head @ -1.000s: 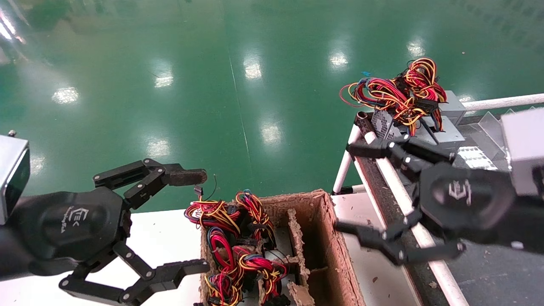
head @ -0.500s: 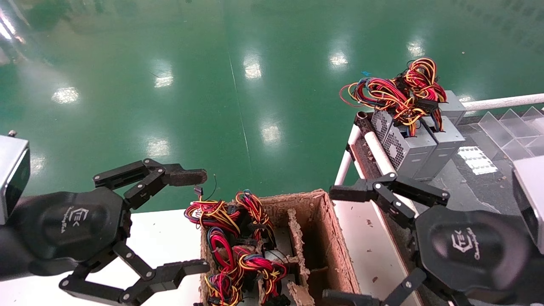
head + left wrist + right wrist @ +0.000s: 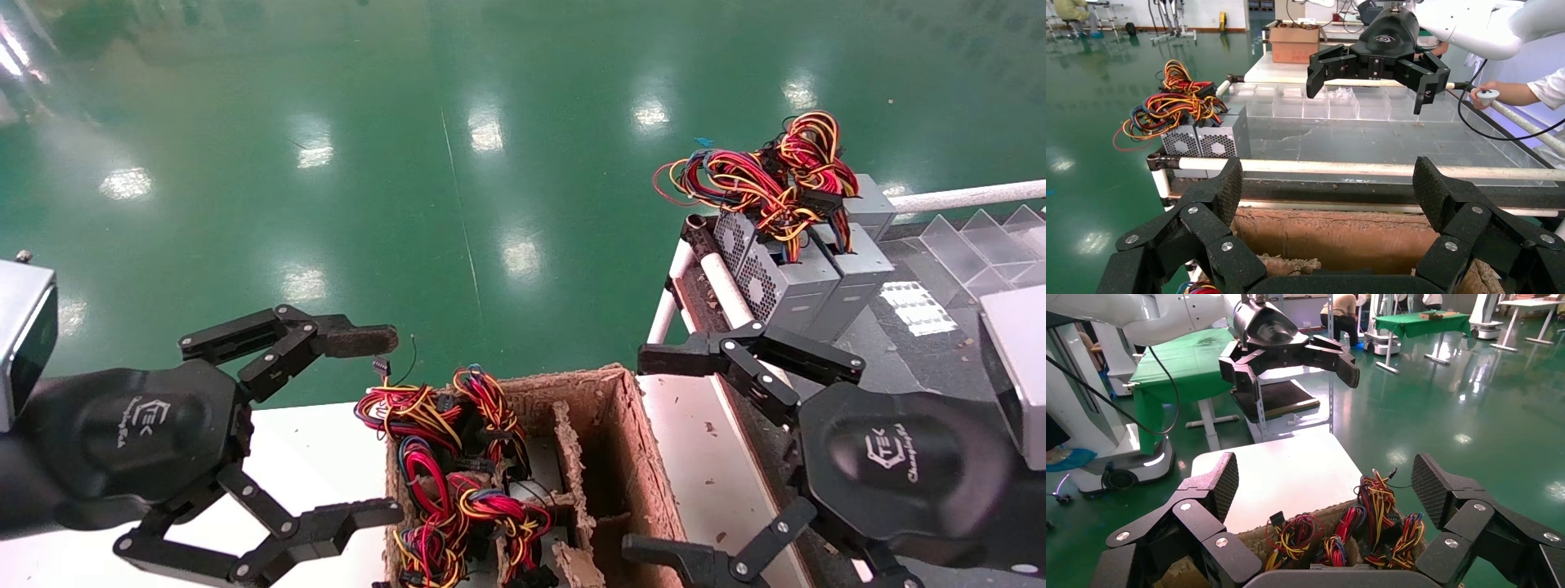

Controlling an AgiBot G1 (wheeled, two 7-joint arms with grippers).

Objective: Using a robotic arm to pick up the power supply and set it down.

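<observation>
Two grey power supplies (image 3: 776, 282) stand side by side on the rack at the far right, their red, yellow and black wires (image 3: 760, 175) piled on top; the left wrist view shows them too (image 3: 1208, 138). More wire bundles (image 3: 458, 465) fill the left part of the cardboard box (image 3: 645, 457). My right gripper (image 3: 645, 456) is open and holds nothing, hovering over the box's right wall, short of the rack units. In its wrist view the bundles (image 3: 1352, 533) lie below the spread fingers. My left gripper (image 3: 384, 425) hangs open and holding nothing, left of the box.
The box sits on a white table (image 3: 327, 457). The rack has white tube rails (image 3: 719, 282) and clear plastic dividers (image 3: 981, 245) behind the units. A person's hand (image 3: 1529, 92) holds a white knob-like object beyond the rack. Green floor lies past the table edge.
My right gripper has pulled back from the rack units toward me and now hovers over the box's right wall, still open. The left arm has not moved.
</observation>
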